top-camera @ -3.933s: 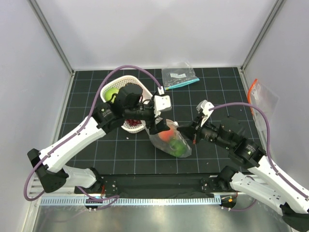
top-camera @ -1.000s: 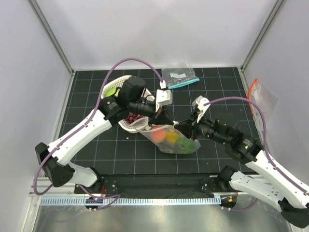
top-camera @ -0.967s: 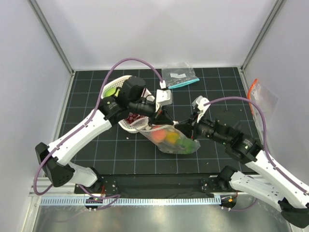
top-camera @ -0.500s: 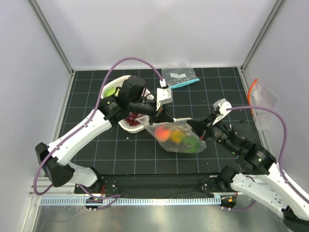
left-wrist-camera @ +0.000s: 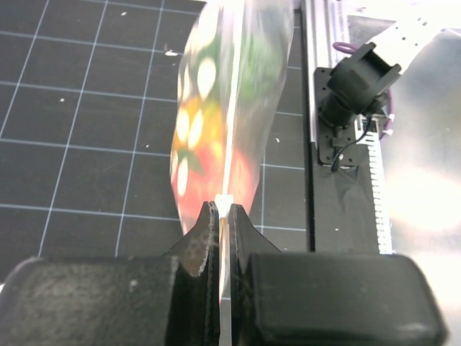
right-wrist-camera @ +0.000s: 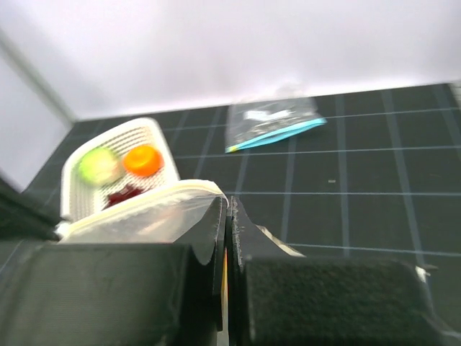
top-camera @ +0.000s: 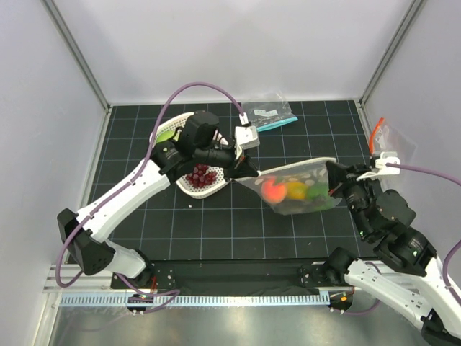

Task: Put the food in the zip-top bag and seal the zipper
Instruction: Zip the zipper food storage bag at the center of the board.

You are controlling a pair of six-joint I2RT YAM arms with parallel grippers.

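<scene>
Right end effector slid right along zipper — bag now taut. It and left end effector both clamped on zipper ends. Grapes left in basket — sealing looks premature.

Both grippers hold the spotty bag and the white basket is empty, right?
No. The right wrist view shows the white basket holding a green fruit, an orange one and grapes. Left gripper and right gripper do hold the spotty bag.
</scene>
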